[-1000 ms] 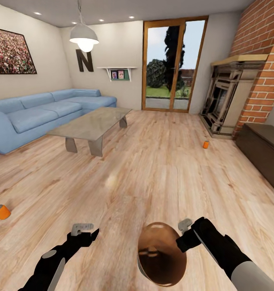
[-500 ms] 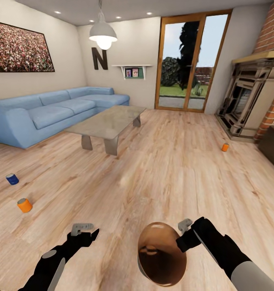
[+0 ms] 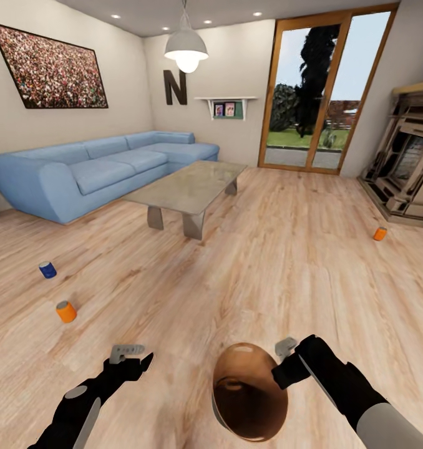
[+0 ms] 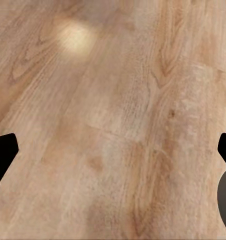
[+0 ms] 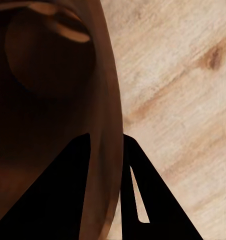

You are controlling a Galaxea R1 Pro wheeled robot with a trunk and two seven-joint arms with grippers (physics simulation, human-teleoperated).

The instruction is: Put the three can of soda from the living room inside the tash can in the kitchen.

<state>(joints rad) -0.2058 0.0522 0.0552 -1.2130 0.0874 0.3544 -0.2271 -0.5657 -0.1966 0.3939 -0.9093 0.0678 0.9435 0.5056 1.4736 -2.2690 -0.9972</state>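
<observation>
**Q:** How are the two grippers set, and where is the tash can?

**A:** The tash can (image 3: 249, 391) is carried at the lower centre of the head view, its copper interior turned toward the camera. The right gripper (image 3: 285, 360) is clamped on the rim — in the right wrist view one finger (image 5: 53, 195) is seen inside the wall and the other outside it, pinching the tash can (image 5: 48, 100). The left gripper (image 3: 131, 358) holds nothing; in the left wrist view its fingertips (image 4: 2, 155) are spread wide apart at the frame edges over bare wood floor (image 4: 118, 115).

**Q:** Where are the cans placed relative to the free gripper?

**A:** Two cans are found at the left of the frame: the near orange can (image 3: 66, 311) and, just beyond it, the blue can (image 3: 47, 269). Both are standing upright, long axis vertical. A far orange can (image 3: 379, 234) is placed at the right edge, near the fireplace (image 3: 408, 168), well apart from the others.

**Q:** Which arm is judged better placed?

**A:** The left — it is unloaded, and the near orange can lies ahead of it and to its left. A side approach, with the fingers closed across the can's width, is probably required.
</observation>
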